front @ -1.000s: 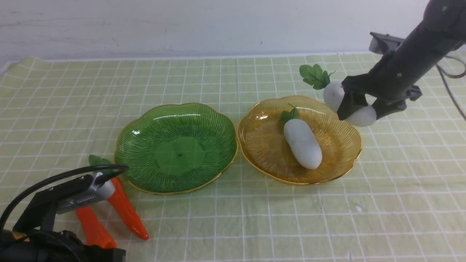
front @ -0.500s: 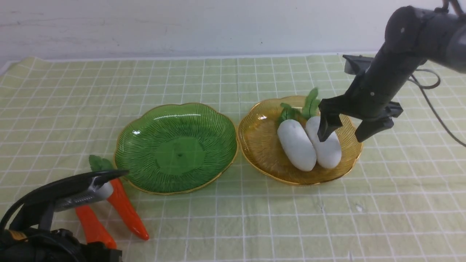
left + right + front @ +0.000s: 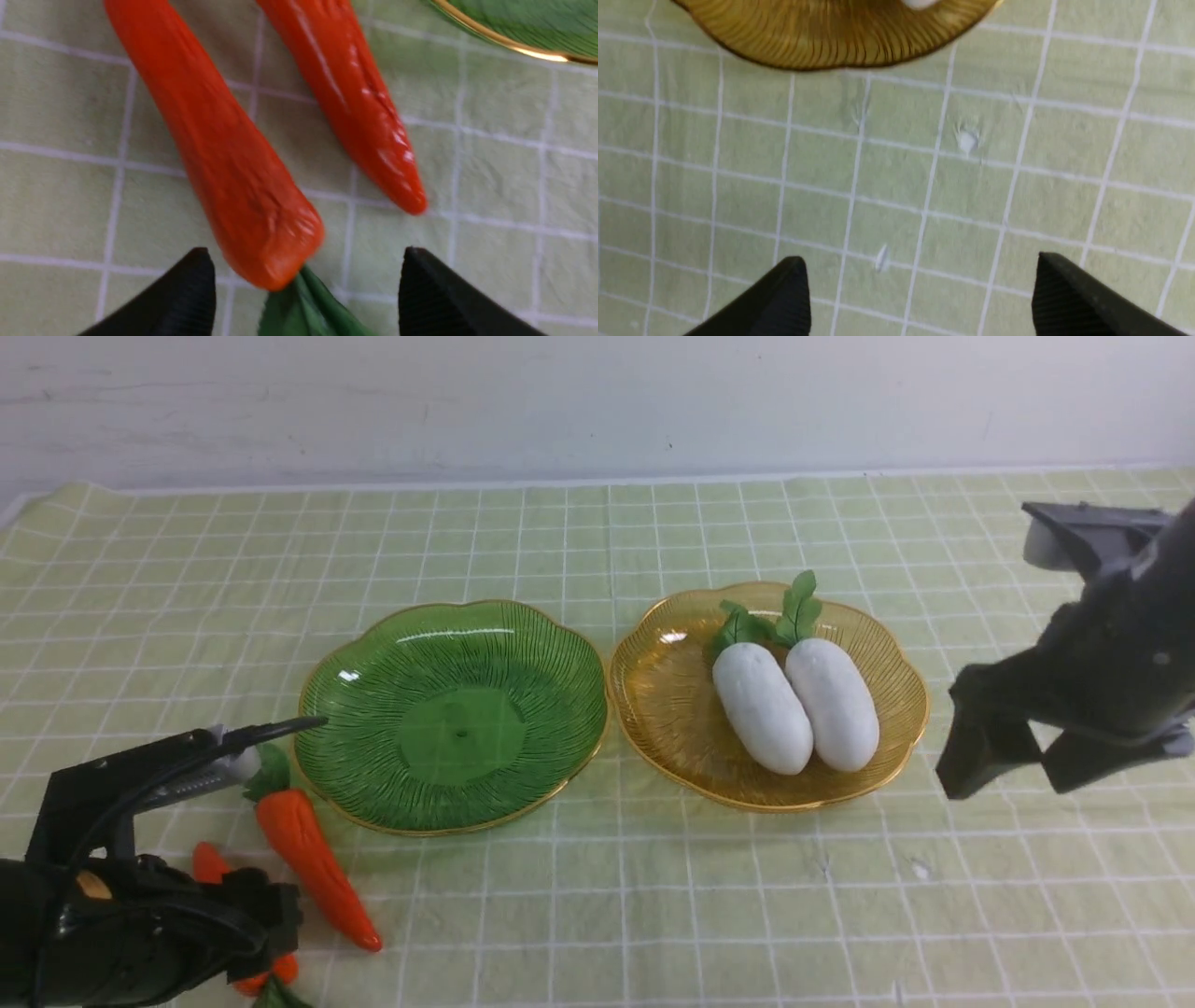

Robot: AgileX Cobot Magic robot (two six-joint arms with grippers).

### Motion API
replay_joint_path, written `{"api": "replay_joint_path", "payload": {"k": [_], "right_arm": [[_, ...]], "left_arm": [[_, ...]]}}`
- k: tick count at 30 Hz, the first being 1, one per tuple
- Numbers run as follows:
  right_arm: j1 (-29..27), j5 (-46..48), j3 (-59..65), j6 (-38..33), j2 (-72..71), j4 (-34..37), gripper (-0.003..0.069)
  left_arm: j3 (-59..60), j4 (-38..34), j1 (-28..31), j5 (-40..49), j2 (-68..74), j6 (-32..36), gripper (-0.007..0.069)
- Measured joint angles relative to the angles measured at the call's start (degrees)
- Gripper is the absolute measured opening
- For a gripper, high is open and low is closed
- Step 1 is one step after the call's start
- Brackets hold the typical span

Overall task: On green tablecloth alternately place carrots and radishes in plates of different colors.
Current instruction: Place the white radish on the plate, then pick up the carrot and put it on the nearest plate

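Two white radishes (image 3: 761,709) (image 3: 834,705) lie side by side in the amber plate (image 3: 667,709). The green plate (image 3: 453,709) holds nothing. My right gripper (image 3: 1006,784) is open and empty, to the right of the amber plate above the green tablecloth (image 3: 653,915); in its wrist view (image 3: 918,256) only cloth lies between the fingers. One carrot (image 3: 313,859) lies left of the green plate; the other (image 3: 207,863) is mostly hidden under my left arm. In the left wrist view my left gripper (image 3: 306,252) is open, its fingers on either side of that carrot's (image 3: 219,154) leafy thick end.
The amber plate's near rim (image 3: 831,42) shows in the right wrist view. The green plate's gold rim (image 3: 514,44) sits close beyond the second carrot (image 3: 345,98). A white wall runs behind the table's far edge (image 3: 597,481).
My right gripper set the second radish down in the amber plate, opened, and drew back to the right and nearer. My left arm shifted down and back over the carrots.
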Motion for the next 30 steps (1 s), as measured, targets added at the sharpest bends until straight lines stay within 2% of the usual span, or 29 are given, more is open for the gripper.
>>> {"api": "replay_joint_path", "payload": {"k": [3, 6, 10, 13, 14, 15, 17, 20, 22, 26, 30], "right_arm": [[0.0, 0.2, 4.8, -1.6, -3.7, 0.0, 0.0536], [0.0, 0.2, 6.6, -2.4, -4.5, 0.0, 0.0522], [0.0, 0.1, 7.7, -2.7, -4.5, 0.0, 0.0517], [0.0, 0.0, 7.9, -2.8, -4.5, 0.0, 0.0516], [0.0, 0.0, 7.9, -2.8, -4.5, 0.0, 0.0516], [0.0, 0.0, 7.9, -2.8, -4.5, 0.0, 0.0516], [0.0, 0.0, 7.9, -2.8, -4.5, 0.0, 0.0516], [0.0, 0.0, 7.9, -2.8, -4.5, 0.0, 0.0516], [0.0, 0.0, 7.9, -2.8, -4.5, 0.0, 0.0516], [0.0, 0.0, 7.9, -2.8, -4.5, 0.0, 0.0516], [0.0, 0.0, 7.9, -2.8, -4.5, 0.1, 0.0516]], "left_arm": [[0.0, 5.1, 0.0, -4.3, 5.8, -7.0, 0.0476], [0.0, 5.8, 0.0, -6.0, 9.3, -9.3, 0.0476], [-0.2, 6.2, 0.0, -7.7, 12.9, -9.9, 0.0475], [-0.7, 6.4, 0.0, -6.8, 13.9, -9.9, 0.0436], [-1.0, 6.7, 0.0, -5.7, 13.9, -9.9, 0.0412], [-1.7, 8.4, 0.0, -1.8, 13.0, -9.8, 0.0351], [-2.9, 11.2, 0.0, 2.6, 11.2, -9.8, 0.0344], [-8.0, 18.3, 0.0, 13.9, 5.9, -9.9, 0.0345], [-11.0, 20.2, 0.0, 18.4, 3.7, -9.9, 0.0345], [-17.2, 20.5, 0.0, 22.7, 1.4, -9.8, 0.0345], [-23.5, 15.3, 0.0, 22.8, 3.4, -5.8, 0.0345]]}}
